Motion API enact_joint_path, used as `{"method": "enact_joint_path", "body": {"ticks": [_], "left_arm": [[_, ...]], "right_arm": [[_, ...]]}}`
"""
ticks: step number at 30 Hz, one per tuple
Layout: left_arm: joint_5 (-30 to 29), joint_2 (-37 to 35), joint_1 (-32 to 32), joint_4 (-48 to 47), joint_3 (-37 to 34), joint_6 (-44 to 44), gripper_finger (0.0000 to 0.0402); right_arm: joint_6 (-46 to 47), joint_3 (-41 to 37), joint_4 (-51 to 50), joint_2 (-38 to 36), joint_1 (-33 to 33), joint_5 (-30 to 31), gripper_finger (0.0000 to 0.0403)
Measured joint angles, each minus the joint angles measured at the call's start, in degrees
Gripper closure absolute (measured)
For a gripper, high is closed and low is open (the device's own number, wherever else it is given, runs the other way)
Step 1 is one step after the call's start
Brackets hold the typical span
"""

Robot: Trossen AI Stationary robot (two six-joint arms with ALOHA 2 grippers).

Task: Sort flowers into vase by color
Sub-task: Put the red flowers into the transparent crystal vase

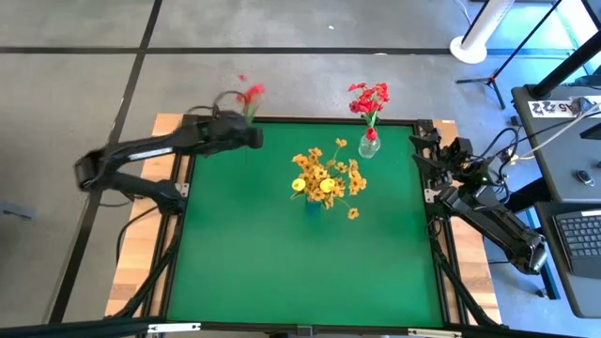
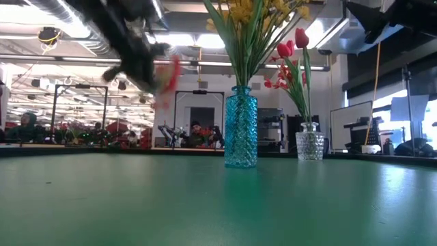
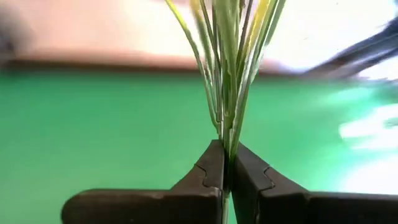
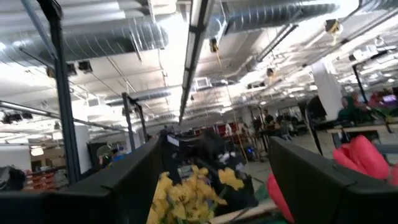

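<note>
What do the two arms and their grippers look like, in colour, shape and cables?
Both arms are dark, almost black, built of long jointed segments. The left gripper has two flat dark fingers with notched inner edges. The right gripper sits among black brackets, with thin dark cables looping beside it. No markings are readable.

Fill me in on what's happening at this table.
The left pincer is shut on a red flower by its stem, holding it near the far left edge of the green table. Yellow flowers fill the blue vase, red ones the clear vase. The right pincer waits at the table's right edge.
</note>
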Motion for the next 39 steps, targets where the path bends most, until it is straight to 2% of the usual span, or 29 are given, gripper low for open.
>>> {"method": "enact_joint_path", "body": {"ticks": [6, 10, 13, 18, 20, 27, 33, 39], "left_arm": [[1.45, -13.13, -10.66, 28.03, 0.08, 8.59, 0.0398], [3.56, -14.94, -18.44, 46.99, 0.23, 19.05, 0.0398], [4.54, -13.58, -22.52, 53.16, 0.23, 24.2, 0.0398], [4.46, -8.53, -23.93, 54.56, 0.8, 24.35, 0.0398], [6.09, -5.48, -23.89, 54.55, 2.35, 24.16, 0.0398], [15.08, 5.8, -23.93, 53.15, 15.03, 25.61, 0.0398], [15.93, 12.76, -24.06, 44.1, 28.12, 27.12, 0.0398], [16.07, 17.25, -25.42, 39.56, 35.6, 30.59, 0.0398]], "right_arm": [[3.92, 0.11, 7.66, 1.5, 0.0, -0.12, 0.011], [5.3, 1.39, 8.91, 3.89, 0.0, -0.18, 0.011], [5.38, 4.0, 9.19, 7.39, 0.0, -2.48, 0.011], [5.54, 9.98, 9.06, 14.73, 0.0, -7.03, 0.011], [5.54, 12.53, 8.9, 18.02, 0.74, -8.29, 0.011], [2.1, 20.93, 8.77, 29.71, 12.03, -9.06, 0.011], [-5.45, 28.72, 4.47, 38.8, 21.53, -6.93, 0.011], [-16.24, 38.64, -10.82, 45.2, 26.72, 0.39, 0.011]]}}
